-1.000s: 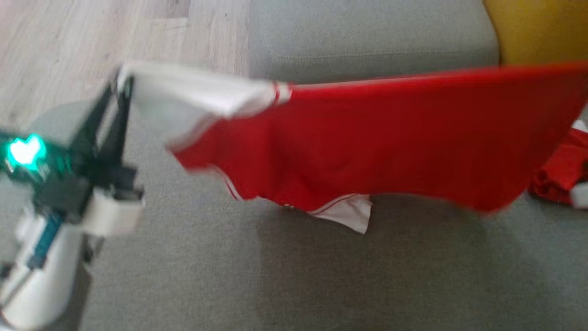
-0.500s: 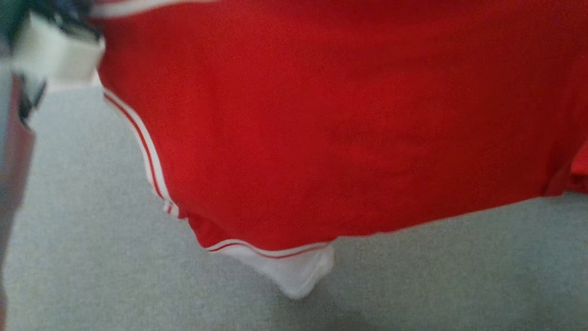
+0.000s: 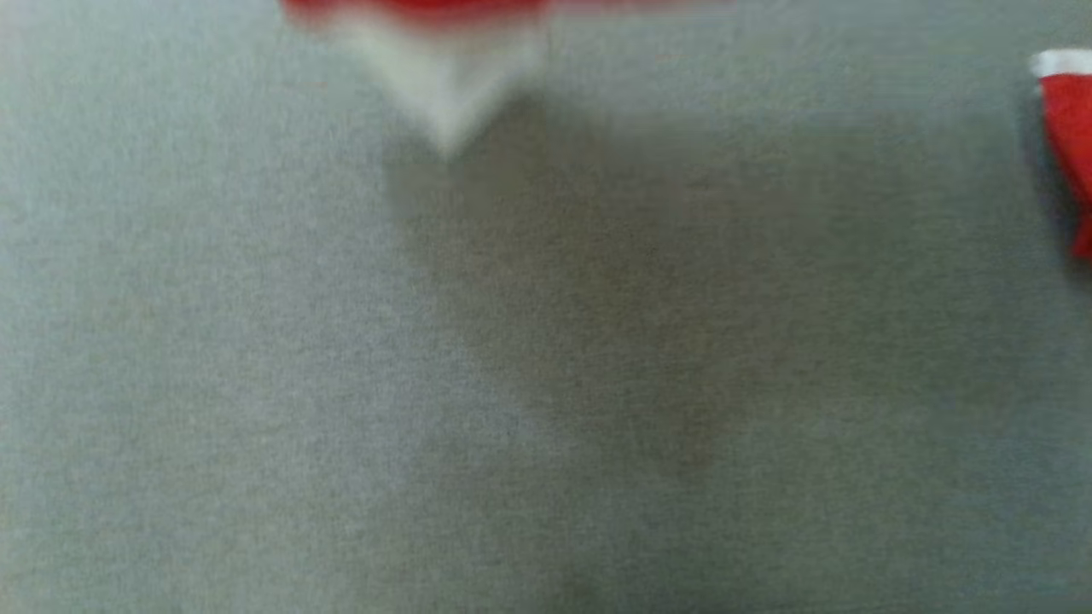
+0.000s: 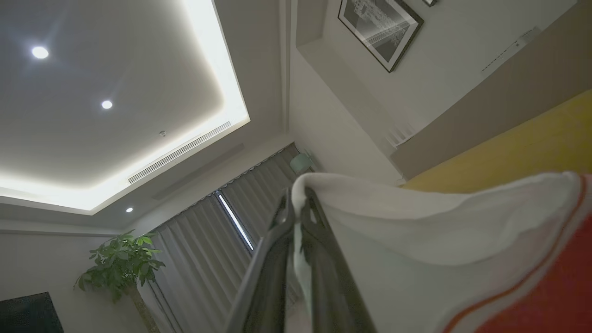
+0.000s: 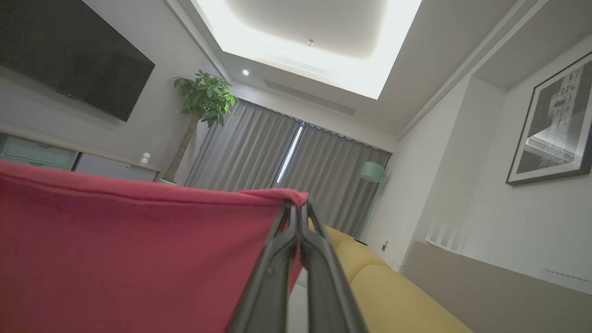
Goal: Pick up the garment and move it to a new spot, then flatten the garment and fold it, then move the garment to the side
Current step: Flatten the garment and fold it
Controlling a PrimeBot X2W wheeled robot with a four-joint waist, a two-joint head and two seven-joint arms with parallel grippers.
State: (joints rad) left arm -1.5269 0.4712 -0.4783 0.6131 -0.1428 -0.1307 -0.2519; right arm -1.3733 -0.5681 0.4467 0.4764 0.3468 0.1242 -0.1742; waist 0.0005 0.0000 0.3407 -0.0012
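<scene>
Since a second ago the head camera has swung down, so the garment (image 3: pixel 444 77), which then stretched across that view, now shows as a red strip with a blurred white corner at the top edge; whether the cloth itself has also risen cannot be told. It is off the surface, strung between both arms. The left gripper (image 4: pixel 298 208) has its fingers pressed together on a white edge, with the white panel and its red trim spreading away to that view's right. The right gripper (image 5: pixel 298 210) is likewise pinched tight on a red corner, with the red cloth stretching away to that view's left. Both grippers point up toward the ceiling, so the garment hangs below and between them. Its long axis runs side to side from one hand to the other, and its loose white corner points down at the grey seat (image 3: pixel 341 384). That seat lies bare under it, with a soft shadow beneath the corner. Neither arm is nearer, since each holds one end, so the spread looks even enough to lower the cloth flat, provided both hands come down level. Off to the right edge of the seat lies a second red-and-white cloth (image 3: pixel 1066 145), well apart from the hanging corner. A yellow cushion (image 5: pixel 393 296) sits beyond.
</scene>
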